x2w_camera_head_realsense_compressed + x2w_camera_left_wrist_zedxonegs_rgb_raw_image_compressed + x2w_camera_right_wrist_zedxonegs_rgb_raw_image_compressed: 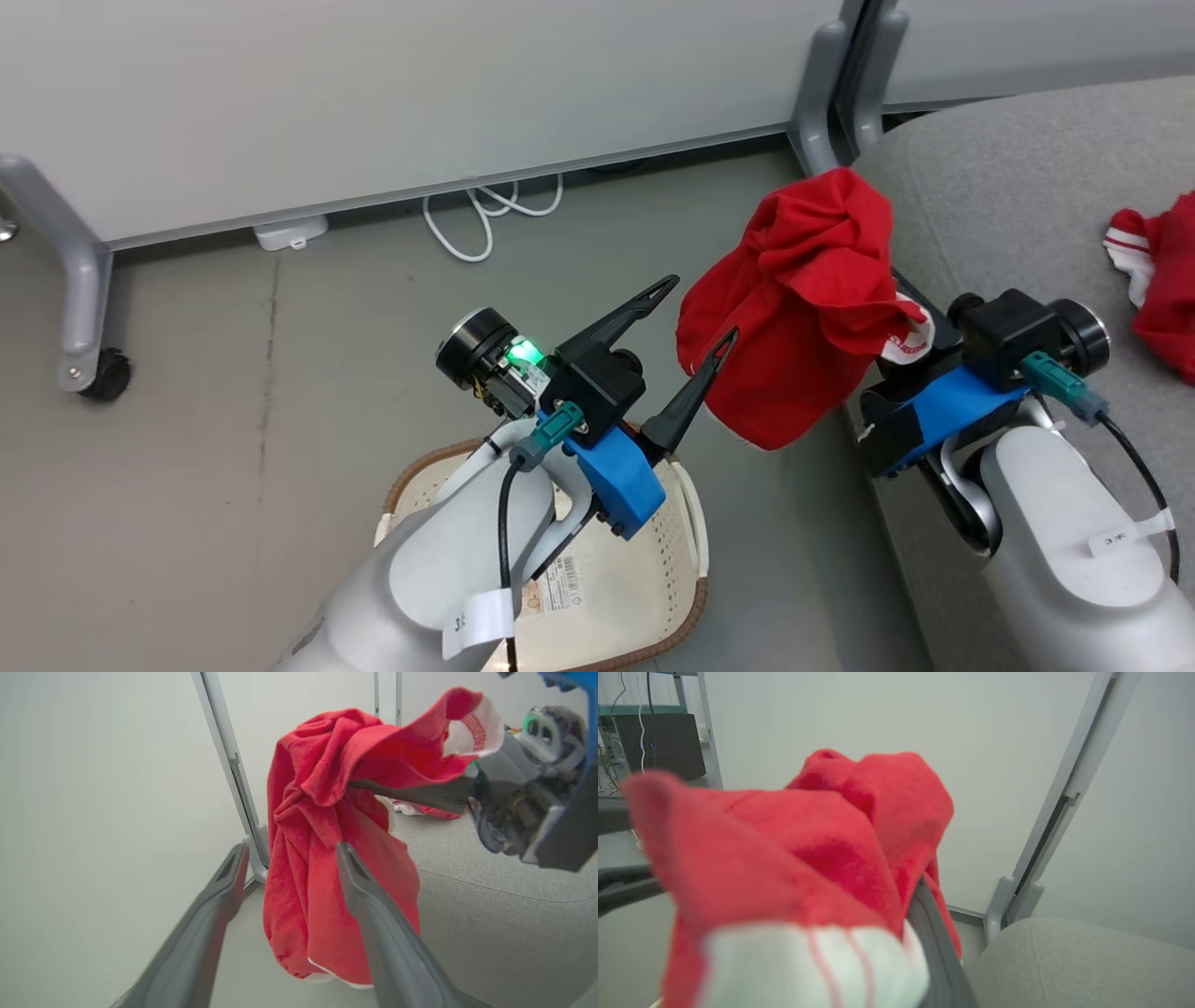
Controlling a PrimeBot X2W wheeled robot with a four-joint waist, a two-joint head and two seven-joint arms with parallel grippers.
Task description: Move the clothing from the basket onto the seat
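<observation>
Right gripper [369,788] tips buried in red garment [803,308], so grip unseen; in right wrist view that cloth is blurred. 2nd garment [1162,280] on seat [1008,187] cut by head view's right edge. Basket [686,523]: middle behind left arm [467,541], bottom cut off. Label [560,583] print too small.

A crumpled red garment [803,308] with white trim hangs bunched from the clamped jaws of the right gripper [369,788], just ahead of the parted jaws of the left gripper [703,305] and beside the edge of the grey seat [1008,187]. A second red garment [1162,280], white-striped, lies on the seat beyond the right jaws. The cream basket [667,569], brown-rimmed, stands upright below and behind the left jaws.
</observation>
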